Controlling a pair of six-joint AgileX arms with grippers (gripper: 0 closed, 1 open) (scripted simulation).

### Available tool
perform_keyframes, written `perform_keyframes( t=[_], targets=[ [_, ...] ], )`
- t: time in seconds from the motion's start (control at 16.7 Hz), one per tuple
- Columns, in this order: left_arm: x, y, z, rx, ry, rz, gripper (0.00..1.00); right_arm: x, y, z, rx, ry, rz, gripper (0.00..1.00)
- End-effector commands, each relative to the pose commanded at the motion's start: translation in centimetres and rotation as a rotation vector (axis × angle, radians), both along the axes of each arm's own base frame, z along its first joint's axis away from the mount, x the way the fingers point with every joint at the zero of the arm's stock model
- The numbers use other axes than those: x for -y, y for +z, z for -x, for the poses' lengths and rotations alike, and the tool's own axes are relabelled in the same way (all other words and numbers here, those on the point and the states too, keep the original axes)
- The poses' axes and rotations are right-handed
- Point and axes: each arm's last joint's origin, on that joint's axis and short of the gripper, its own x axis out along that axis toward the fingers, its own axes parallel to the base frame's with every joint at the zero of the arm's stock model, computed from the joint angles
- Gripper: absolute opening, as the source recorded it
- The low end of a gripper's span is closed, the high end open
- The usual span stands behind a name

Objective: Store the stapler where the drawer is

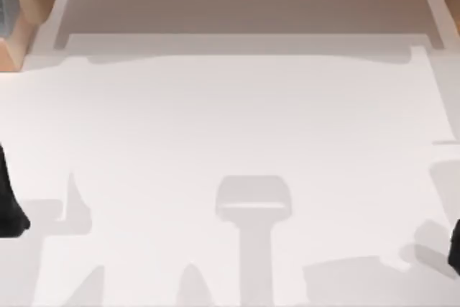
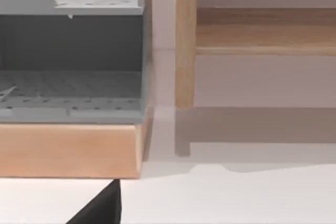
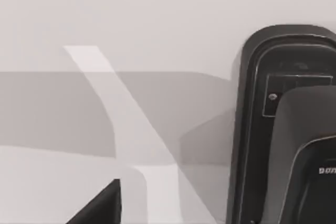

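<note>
Stapler (image 3: 283, 129): black, lying on the white table (image 1: 230, 120) close under the right wrist camera, so it sits by the right arm (image 1: 454, 249) at the table's right edge. Rounded outline, raised rim, a darker moulded upper part over a flat base. One small bright rivet or screw on the base.

Writing: white capitals on the upper part, cut by the frame edge. "DON" is readable and the rest cannot be made out. No other label seen.

Handling (judgement): rigid body, probably plastic over metal, moderately heavy for its bulk, not fragile. The smooth, glossy shell is likely slippery on the curved top. The hinged top may flex down if squeezed from above. Best hold is across the two long flat sides, near mid-length, so it does not tip.

Drawer unit (image 2: 71, 56): grey, with perforated grey floors, on a light wooden base (image 2: 68, 150), at the table's far left corner, beside a wooden post (image 2: 185, 40). It stands well apart from the stapler, across the whole table.

Left pincer (image 2: 100, 208): a dark corner in the left wrist view, facing the drawer unit and holding nothing that I can see. Apart or together: cannot tell.

Right pincer (image 3: 100, 205): a dark corner over bare table just beside the stapler, not touching it. Apart or together: cannot tell.

Status: stapler not yet taken up.
</note>
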Motion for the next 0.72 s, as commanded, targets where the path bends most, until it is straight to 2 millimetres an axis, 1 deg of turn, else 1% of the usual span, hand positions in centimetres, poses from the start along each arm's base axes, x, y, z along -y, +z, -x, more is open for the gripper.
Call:
perform_keyframes(
  t=[0.12, 0.36, 0.72],
  targets=[
    [0.00, 0.00, 0.00, 0.000, 0.000, 0.000, 1.00, 0.00, -0.91, 0.15, -0.001, 0.000, 0.000, 1.00],
    [0.00, 0.00, 0.00, 0.000, 0.000, 0.000, 1.00, 0.00, -1.09, 0.19, -0.002, 0.000, 0.000, 1.00],
    [0.00, 0.00, 0.00, 0.000, 0.000, 0.000, 1.00, 0.00, -1.09, 0.19, -0.002, 0.000, 0.000, 0.55]
  ],
)
